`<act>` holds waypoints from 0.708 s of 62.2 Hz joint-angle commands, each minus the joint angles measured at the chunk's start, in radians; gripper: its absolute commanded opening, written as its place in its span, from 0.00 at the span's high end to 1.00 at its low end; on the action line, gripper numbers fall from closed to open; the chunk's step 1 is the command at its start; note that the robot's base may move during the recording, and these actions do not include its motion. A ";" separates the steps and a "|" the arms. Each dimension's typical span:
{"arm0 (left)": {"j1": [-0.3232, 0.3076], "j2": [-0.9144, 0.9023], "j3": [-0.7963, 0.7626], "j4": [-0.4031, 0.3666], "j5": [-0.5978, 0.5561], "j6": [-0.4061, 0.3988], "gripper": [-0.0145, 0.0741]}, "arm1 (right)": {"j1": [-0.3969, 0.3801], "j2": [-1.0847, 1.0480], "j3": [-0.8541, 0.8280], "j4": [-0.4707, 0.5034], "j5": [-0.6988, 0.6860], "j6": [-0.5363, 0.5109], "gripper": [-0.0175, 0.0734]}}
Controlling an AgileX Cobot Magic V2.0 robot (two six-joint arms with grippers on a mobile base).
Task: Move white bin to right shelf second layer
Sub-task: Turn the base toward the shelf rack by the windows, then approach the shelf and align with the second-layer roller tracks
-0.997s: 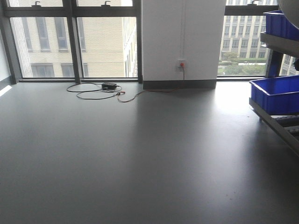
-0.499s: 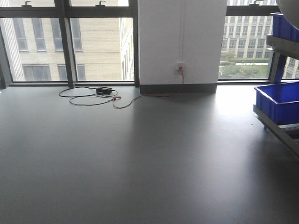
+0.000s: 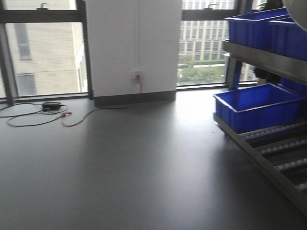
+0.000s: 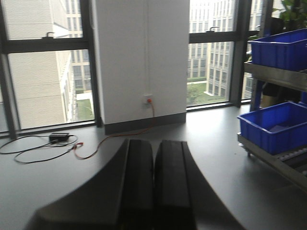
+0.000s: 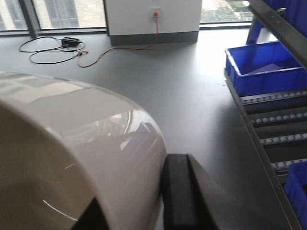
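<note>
The bin [image 5: 72, 143] is carried above the floor [image 5: 192, 86], its wall pinched by the right end effector [image 5: 163, 191]. The left end effector [image 4: 153, 182] is closed on nothing. The shelf [image 3: 280, 149] stands near on the right, with a blue crate [image 3: 259, 108] on its rollers. Pickup is judged done; the approach and placing on the second layer remain.

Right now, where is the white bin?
In the right wrist view the white bin fills the lower left, above the grey floor, with the roller shelf and a blue crate to its right.
</note>
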 commanded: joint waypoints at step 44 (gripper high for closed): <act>-0.002 -0.013 0.033 -0.005 -0.087 -0.007 0.74 | -0.006 0.001 -0.031 -0.002 -0.108 -0.004 0.75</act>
